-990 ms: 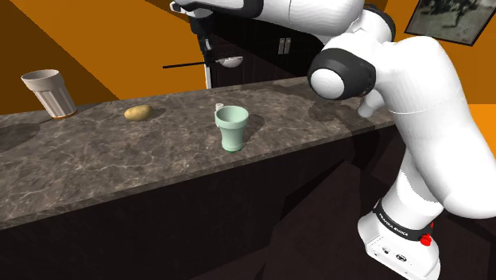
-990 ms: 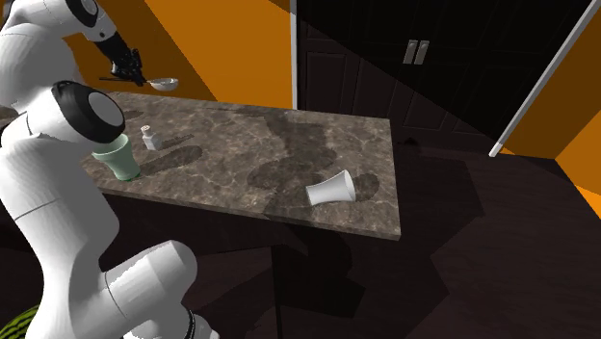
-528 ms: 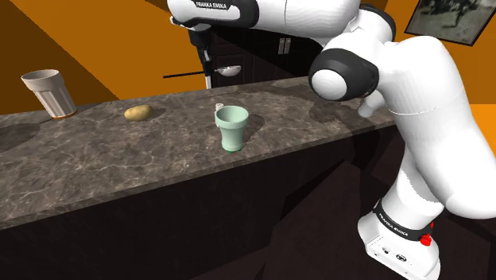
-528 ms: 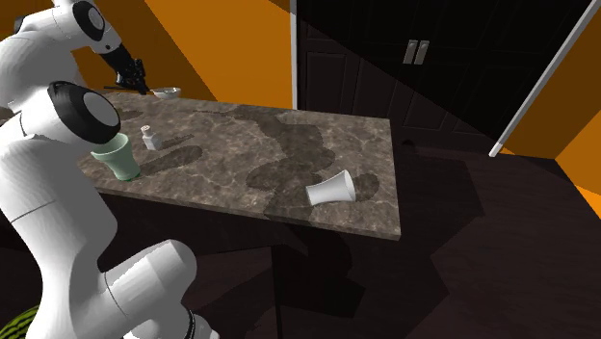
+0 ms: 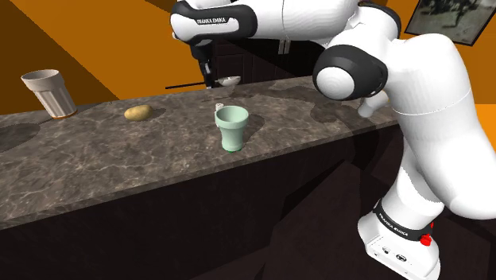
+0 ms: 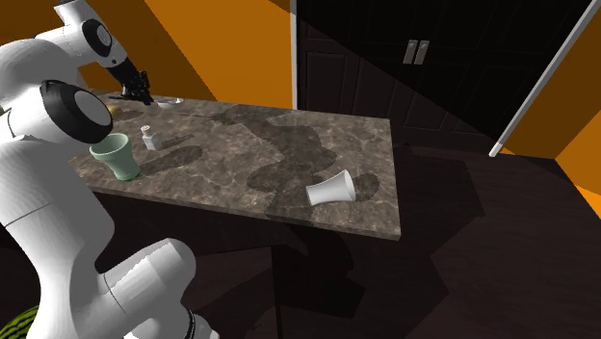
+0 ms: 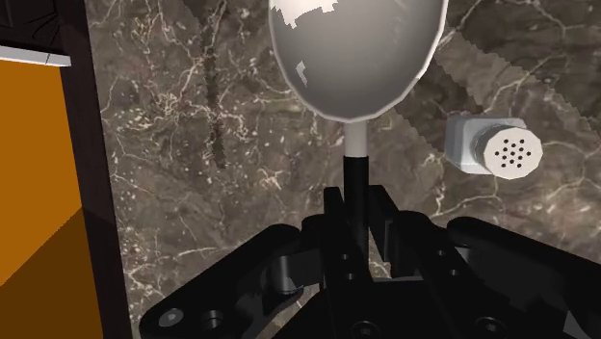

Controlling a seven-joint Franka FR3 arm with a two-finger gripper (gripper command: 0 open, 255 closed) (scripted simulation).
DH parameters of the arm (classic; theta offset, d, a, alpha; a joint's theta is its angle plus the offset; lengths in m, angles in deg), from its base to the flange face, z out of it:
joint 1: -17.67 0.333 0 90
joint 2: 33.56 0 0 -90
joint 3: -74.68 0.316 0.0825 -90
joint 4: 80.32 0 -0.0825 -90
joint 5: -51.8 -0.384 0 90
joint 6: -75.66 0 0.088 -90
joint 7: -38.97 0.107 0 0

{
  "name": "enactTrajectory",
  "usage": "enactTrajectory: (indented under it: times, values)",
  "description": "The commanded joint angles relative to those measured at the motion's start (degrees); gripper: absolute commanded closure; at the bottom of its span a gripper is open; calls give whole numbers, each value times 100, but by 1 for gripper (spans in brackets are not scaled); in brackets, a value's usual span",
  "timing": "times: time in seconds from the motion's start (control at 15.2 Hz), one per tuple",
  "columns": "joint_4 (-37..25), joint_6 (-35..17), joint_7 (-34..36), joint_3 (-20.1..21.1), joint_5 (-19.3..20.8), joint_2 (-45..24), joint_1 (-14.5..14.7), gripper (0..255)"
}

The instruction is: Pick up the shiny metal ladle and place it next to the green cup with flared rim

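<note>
The ladle has a shiny metal bowl (image 5: 230, 81) and a thin dark handle. My gripper (image 5: 205, 76) is shut on that handle, holding the ladle level just above the far edge of the dark marble counter (image 5: 119, 167). In the wrist view the bowl (image 7: 356, 48) sticks out past the fingers (image 7: 332, 207), which clasp the handle. The pale green cup with flared rim (image 5: 231, 127) stands upright nearer the front, a short way from the gripper. The second exterior view has the gripper (image 6: 140, 91) and ladle bowl (image 6: 171, 100) behind the green cup (image 6: 114, 156).
A small white shaker (image 5: 220, 105) stands between ladle and green cup, also seen in the wrist view (image 7: 491, 144). A potato (image 5: 137, 112) and a ribbed white cup (image 5: 49, 91) lie toward the shoulder view's left. Another white cup (image 6: 330, 189) lies tipped over near the counter's other end.
The gripper has come down with the ladle, from well above the counter to just over its far edge. The cup and shaker have not moved.
</note>
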Motion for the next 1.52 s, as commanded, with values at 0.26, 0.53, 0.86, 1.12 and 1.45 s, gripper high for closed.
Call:
enactTrajectory:
  times: [0.26, 0.53, 0.86, 1.12, 1.45]
  values:
    - [499, -476, 25, 10, -3, 2, 100, 255]
    - [771, -764, 39, 25, -18, -29, 145, 255]
    - [1054, -1102, 54, 54, -50, -101, 179, 255]
    - [1240, -1356, 63, 85, -84, -182, 192, 255]
    - [1396, -1600, 71, 121, -124, -281, 195, 255]
